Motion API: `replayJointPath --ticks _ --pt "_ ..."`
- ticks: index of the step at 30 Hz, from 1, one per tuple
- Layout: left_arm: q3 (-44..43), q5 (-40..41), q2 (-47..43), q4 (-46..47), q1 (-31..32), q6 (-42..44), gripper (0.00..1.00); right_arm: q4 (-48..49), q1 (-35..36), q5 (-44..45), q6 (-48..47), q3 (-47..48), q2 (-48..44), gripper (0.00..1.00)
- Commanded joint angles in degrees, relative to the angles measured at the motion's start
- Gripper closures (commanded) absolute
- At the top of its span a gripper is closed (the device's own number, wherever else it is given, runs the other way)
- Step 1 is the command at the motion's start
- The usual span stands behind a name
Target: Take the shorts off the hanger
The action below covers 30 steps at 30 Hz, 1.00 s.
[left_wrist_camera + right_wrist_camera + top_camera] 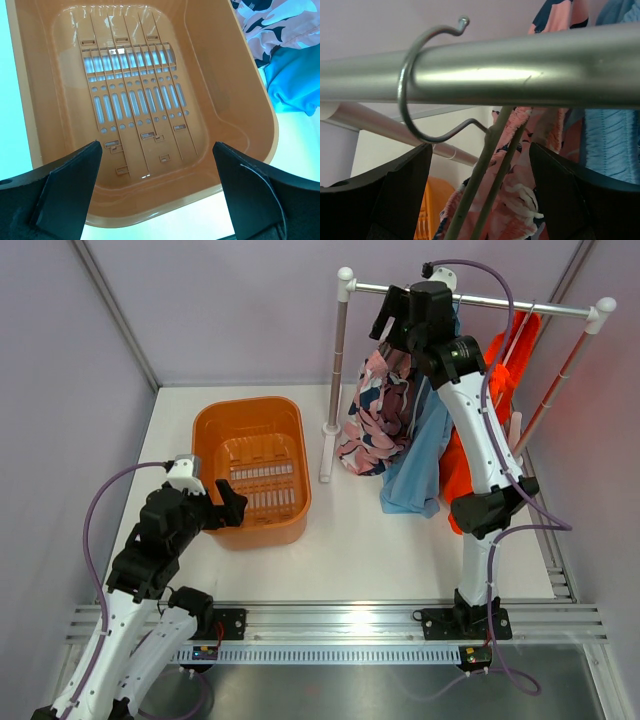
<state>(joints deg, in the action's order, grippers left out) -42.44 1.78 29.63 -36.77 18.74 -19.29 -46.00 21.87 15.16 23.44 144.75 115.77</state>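
Right tool [480, 150] spread wide, empty, under rail [520, 75] | left tool [156, 145] spread wide, empty, over basket [235, 100]

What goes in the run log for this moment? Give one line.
right gripper: open, below hanger hook | left gripper: open, facing basket | pink shorts, blue shorts, orange shorts: hanging

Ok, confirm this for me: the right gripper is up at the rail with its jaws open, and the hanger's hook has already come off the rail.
Not quite. The hook is looped over the rail, not off it, as the right wrist view shows. The rest holds: the right gripper is up at the rail with its jaws open.
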Motion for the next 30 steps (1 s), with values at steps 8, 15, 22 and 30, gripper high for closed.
replayJointPath --ticks 8,15,22,30 --pt "-1.60 -1.43 0.34 1.71 -0.02 0.83 0.01 7.84 0.72 8.04 -2.26 -2.88 -2.64 0.17" --pt "-1.60 -1.43 0.69 1.71 -0.02 0.83 0.01 5.57 0.72 8.57 -4.10 1.77 0.16 0.28" --pt "-1.42 -3.01 1.04 1.71 -0.02 0.92 0.01 7.68 0.81 8.75 -5.24 -1.67 -1.77 0.39" --pt "-1.42 -2.92 1.22 1.71 0.07 0.74 0.01 6.71 0.98 9.36 -5.77 -1.22 -0.80 0.48"
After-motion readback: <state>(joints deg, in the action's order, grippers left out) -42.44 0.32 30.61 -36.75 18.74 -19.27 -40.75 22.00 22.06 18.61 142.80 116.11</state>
